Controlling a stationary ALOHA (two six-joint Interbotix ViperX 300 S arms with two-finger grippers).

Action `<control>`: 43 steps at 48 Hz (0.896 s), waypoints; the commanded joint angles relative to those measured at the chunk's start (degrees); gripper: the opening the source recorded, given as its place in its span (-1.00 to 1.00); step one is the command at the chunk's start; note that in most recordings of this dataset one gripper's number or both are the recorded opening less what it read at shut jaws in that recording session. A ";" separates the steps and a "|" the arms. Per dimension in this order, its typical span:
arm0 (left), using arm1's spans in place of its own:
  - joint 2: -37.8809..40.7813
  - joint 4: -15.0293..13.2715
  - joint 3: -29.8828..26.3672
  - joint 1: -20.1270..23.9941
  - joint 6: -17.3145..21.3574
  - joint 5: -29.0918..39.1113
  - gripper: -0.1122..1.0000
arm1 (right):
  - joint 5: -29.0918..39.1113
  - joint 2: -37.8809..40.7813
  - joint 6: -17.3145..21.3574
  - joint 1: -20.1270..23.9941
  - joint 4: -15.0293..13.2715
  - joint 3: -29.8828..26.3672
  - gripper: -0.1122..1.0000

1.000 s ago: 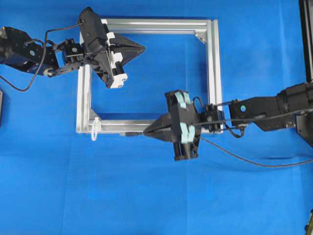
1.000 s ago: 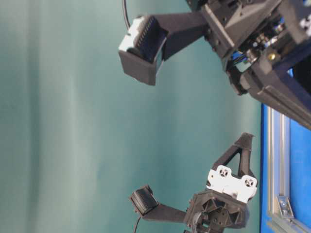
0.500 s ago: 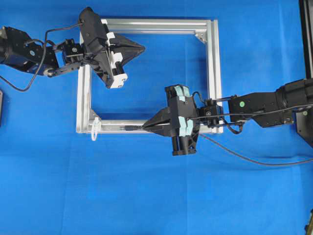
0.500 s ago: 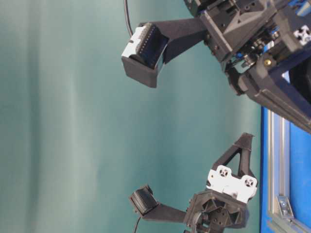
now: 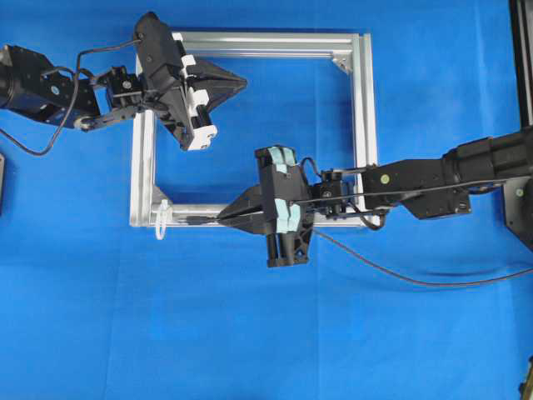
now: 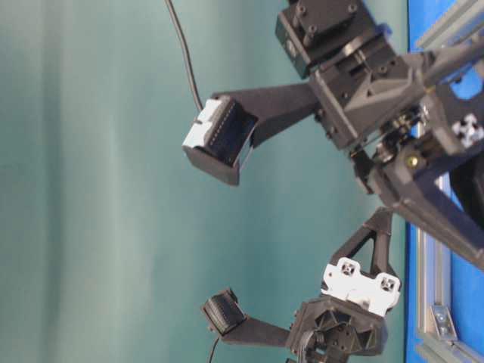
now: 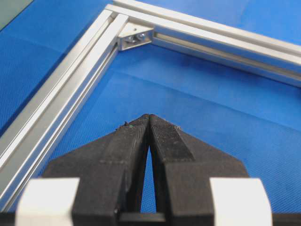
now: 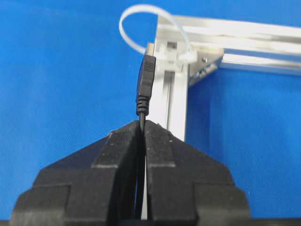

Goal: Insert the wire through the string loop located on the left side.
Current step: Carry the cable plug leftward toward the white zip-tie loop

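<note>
Blue cloth covers the whole work surface [image 5: 250, 333], with a flat teal backdrop behind it in the table-level view.

Starting at the right gripper [image 8: 142, 123]: its jaws are pressed together on the wire [image 8: 141, 155], pinching it just behind the plug tip [image 8: 146, 77], which sticks out straight ahead of the fingertips. Seen through the right wrist camera, the metal end of the plug sits right below the arc of the string loop [image 8: 141, 21], roughly in line with its opening but not yet through it. From overhead the plug [image 5: 196, 221] lies along the near rail of the aluminium frame [image 5: 362, 125], close to the white loop [image 5: 161, 218] tied at that rail's left corner, with a small gap left. The slack wire trails off to the right across the cloth [image 5: 416, 275].

The left gripper [image 7: 149, 118] hangs over the frame's far left corner, jaws closed on nothing (it looks parked, well apart from the loop).

My reading: this is the final approach, with threading not yet begun. What comes next calls for a straight advance of the plug toward the loop, keeping the tip level with the opening, since the thin string could be nudged aside or the plug could catch on the bracket.
</note>
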 commanded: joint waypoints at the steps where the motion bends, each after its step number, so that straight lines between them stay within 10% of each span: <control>1: -1.93 0.09 -0.44 -0.09 0.09 -0.26 -0.79 | 0.09 -0.88 0.09 0.00 0.18 -1.76 -0.97; 43: -1.93 0.09 -0.53 -0.09 0.09 -0.35 -0.79 | 0.97 -0.09 0.18 0.09 0.35 -2.81 -0.97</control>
